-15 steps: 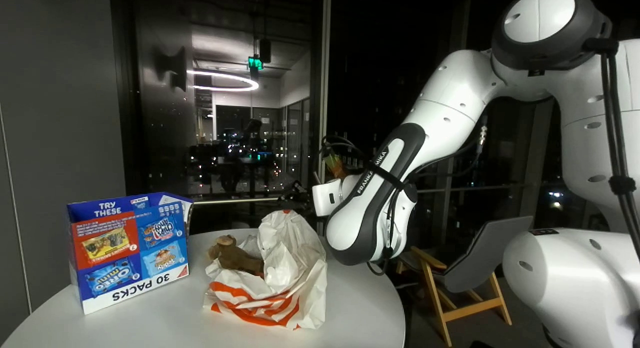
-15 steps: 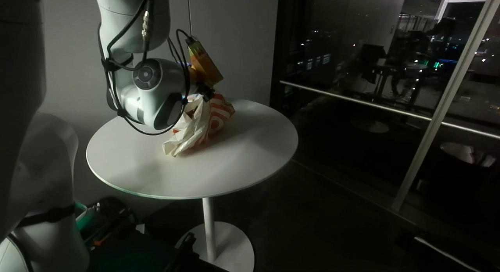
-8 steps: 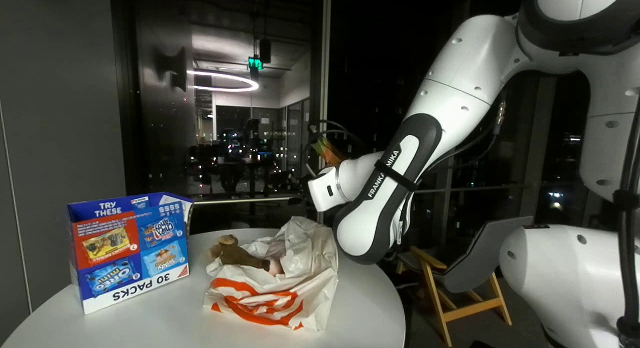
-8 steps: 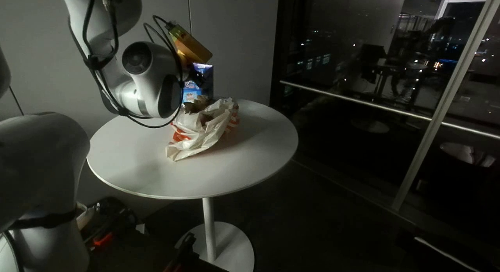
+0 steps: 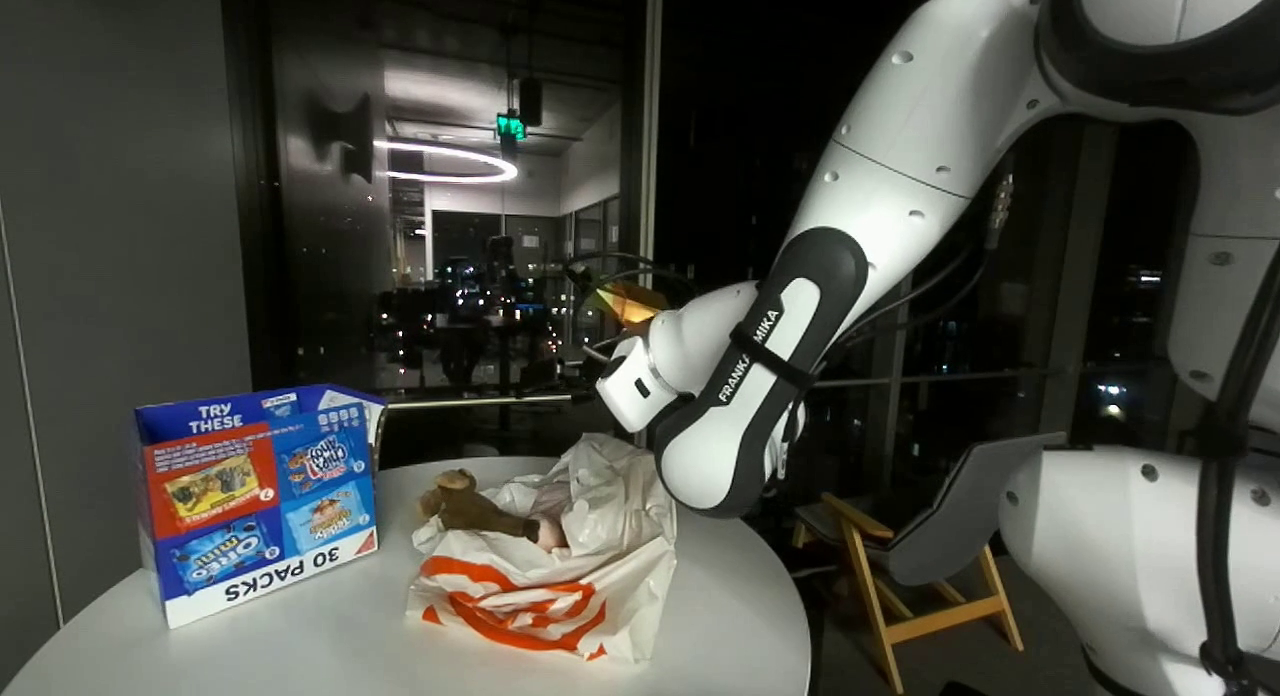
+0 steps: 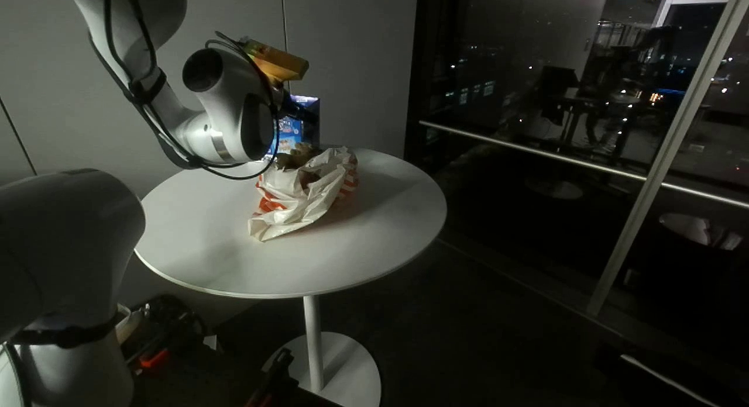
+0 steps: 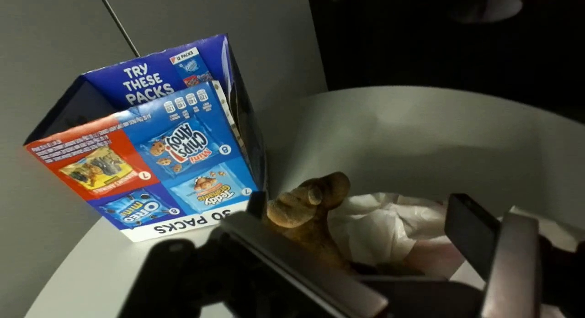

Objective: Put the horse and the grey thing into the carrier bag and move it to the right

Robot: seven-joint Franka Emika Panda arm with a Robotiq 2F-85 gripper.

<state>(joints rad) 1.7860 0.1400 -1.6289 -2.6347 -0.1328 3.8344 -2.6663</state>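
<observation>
The white carrier bag (image 5: 520,606) with red print lies crumpled on the round table; it also shows in an exterior view (image 6: 298,199) and the wrist view (image 7: 379,222). The brown plush horse (image 5: 475,511) lies in the bag's mouth with its head sticking out; its head also shows in an exterior view (image 6: 301,154) and the wrist view (image 7: 311,199). A pinkish patch (image 5: 552,526) shows inside the bag beside it. I cannot make out the grey thing. My gripper (image 7: 363,217) is open and empty, above and apart from the bag and the horse; it also shows in an exterior view (image 6: 304,111).
A blue snack box (image 5: 260,506), open at the top, stands on the table beside the bag; it also shows in the wrist view (image 7: 151,158). The white round table (image 6: 351,261) has a wall and windows behind it. A grey chair (image 5: 920,536) stands beyond the table.
The arm has risen and drawn back from the bag, and the wrist has tilted. The bag's raised top has sunk and spread, uncovering more of the horse and the pinkish patch.
</observation>
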